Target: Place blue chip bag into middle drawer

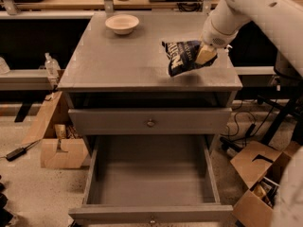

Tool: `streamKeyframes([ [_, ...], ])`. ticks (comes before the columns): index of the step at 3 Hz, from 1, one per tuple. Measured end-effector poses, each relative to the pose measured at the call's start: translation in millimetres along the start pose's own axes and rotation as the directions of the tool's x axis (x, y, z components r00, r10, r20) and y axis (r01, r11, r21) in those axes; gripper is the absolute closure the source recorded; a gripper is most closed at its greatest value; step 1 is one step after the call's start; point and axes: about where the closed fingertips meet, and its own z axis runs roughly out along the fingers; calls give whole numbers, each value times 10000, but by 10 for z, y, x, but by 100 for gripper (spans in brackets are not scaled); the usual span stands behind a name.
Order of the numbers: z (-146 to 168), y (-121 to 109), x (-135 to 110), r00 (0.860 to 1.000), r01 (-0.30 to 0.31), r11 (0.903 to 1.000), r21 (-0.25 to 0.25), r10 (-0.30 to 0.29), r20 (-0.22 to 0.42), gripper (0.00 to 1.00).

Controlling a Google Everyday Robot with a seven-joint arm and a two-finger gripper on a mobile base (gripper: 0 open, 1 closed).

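The blue chip bag (pixel 182 56) is a crumpled navy foil bag with white lettering. My gripper (pixel 204 54) is shut on its right side and holds it lifted just above the right part of the grey cabinet top (pixel 118 56); a shadow lies on the top under it. The middle drawer (pixel 151 174) is pulled wide open below, its deep box empty, a small knob on its front edge. The bag hangs above and behind the open drawer.
A cream bowl (pixel 122 23) sits at the back of the cabinet top. The shut drawer front (pixel 150 122) with a knob is above the open drawer. Cardboard boxes stand on the floor at left (pixel 59 150) and right (pixel 258 183). A bottle (pixel 51 65) stands at left.
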Motion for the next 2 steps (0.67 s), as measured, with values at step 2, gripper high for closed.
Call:
streamKeyframes([
  [2,-817,709,-158,9817,-1369,9897,427,1297,1394,100],
])
